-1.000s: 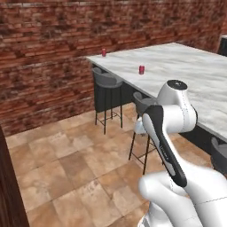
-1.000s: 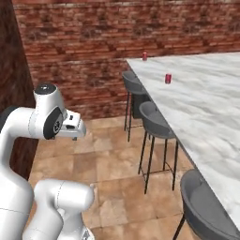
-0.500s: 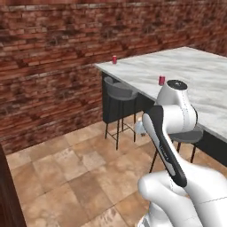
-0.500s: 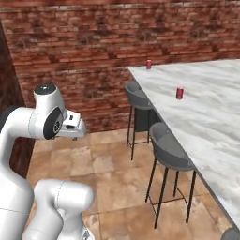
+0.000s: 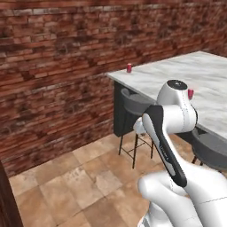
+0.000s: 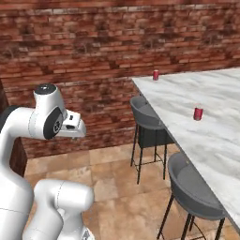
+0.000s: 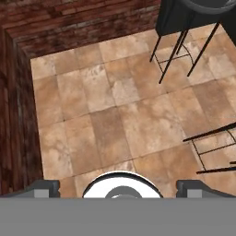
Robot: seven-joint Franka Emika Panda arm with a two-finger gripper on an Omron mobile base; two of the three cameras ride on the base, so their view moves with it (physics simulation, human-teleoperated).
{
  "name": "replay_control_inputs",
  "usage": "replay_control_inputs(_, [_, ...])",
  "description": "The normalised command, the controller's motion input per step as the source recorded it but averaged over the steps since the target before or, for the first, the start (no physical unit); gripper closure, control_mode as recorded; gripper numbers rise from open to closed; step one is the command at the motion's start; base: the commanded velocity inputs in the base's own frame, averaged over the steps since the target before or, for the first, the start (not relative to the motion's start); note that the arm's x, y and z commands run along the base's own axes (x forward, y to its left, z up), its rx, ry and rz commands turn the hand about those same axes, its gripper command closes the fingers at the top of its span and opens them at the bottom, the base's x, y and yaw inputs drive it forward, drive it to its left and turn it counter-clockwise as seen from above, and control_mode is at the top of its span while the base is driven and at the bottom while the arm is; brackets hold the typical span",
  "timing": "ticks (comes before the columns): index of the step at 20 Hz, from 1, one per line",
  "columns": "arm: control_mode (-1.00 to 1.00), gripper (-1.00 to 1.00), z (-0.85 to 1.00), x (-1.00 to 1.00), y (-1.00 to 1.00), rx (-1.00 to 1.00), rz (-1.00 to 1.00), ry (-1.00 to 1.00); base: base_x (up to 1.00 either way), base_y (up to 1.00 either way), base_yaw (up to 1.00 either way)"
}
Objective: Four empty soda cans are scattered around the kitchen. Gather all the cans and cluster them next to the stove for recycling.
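While the white arm (image 6: 33, 126) stays folded close over its base, two red soda cans stand upright and well apart on the pale marble counter (image 6: 206, 140). One soda can (image 6: 156, 74) sits at the counter's far corner, near the brick wall (image 6: 84, 56) — at about 1 o'clock in the right base view; in the left base view it appears at 12 o'clock (image 5: 129, 68). A second soda can (image 6: 198, 113) stands farther in on the slab, at 3 o'clock in the right base view and partly hidden behind the arm's upper joint in the left base view (image 5: 190, 94). Dark grey bar stools (image 6: 146, 117) are tucked along the counter's edge, over a tan tiled floor (image 5: 66, 186).

The gripper (image 7: 119, 188) points down at bare floor tiles, its fingertips (image 7: 46, 186) spread fully apart and holding nothing — black stool legs (image 7: 173, 50) cross the hand view at 1 to 3 o'clock.
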Motion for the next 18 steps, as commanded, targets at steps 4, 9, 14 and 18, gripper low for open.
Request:
replay_control_inputs(4, [1.00,-1.00,0.00,0.00,0.00,0.00,0.00,0.00,1.00,0.57,-0.06])
replay_control_inputs(9, [1.00,-1.00,0.00,0.00,0.00,0.00,0.00,0.00,0.88,0.49,-0.04])
replay_control_inputs(14, [1.00,-1.00,0.00,0.00,0.00,0.00,0.00,0.00,0.83,0.45,-0.08])
replay_control_inputs(18, [1.00,-1.00,0.00,0.00,0.00,0.00,0.00,0.00,0.66,0.28,-0.28])
